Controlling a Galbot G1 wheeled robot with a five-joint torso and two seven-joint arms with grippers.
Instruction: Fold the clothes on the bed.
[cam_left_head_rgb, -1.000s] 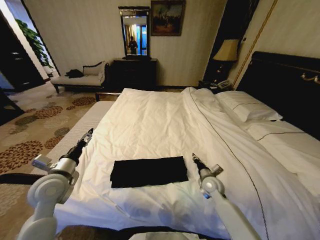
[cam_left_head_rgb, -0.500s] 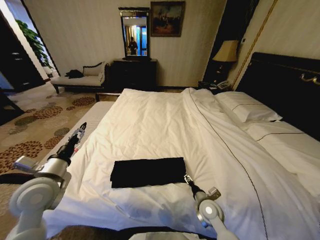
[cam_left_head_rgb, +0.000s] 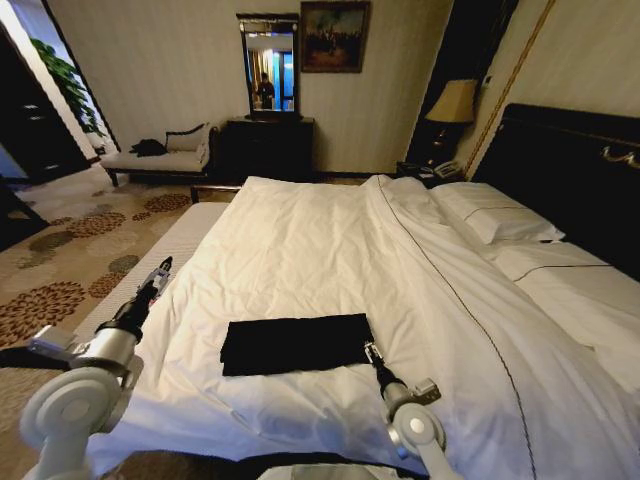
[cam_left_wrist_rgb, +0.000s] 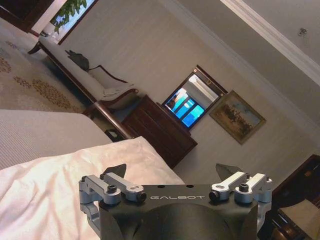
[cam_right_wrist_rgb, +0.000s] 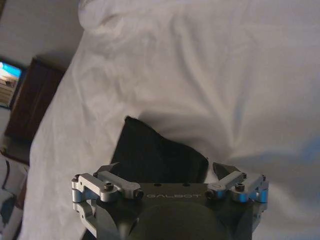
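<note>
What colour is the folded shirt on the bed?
Black; the shirt shows best in the head view.

Folded black T-shirt (cam_left_head_rgb: 296, 343) on white bed (cam_left_head_rgb: 330, 240), right tool (cam_left_head_rgb: 369, 350) at its corner

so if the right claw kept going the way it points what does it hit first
Probably the near right corner of the black shirt: the right claw points at it, fingers open. Depth is unclear.

White-duveted bed (cam_left_head_rgb: 330, 250), folded black clothes (cam_left_head_rgb: 296, 343), apparently flat
</note>
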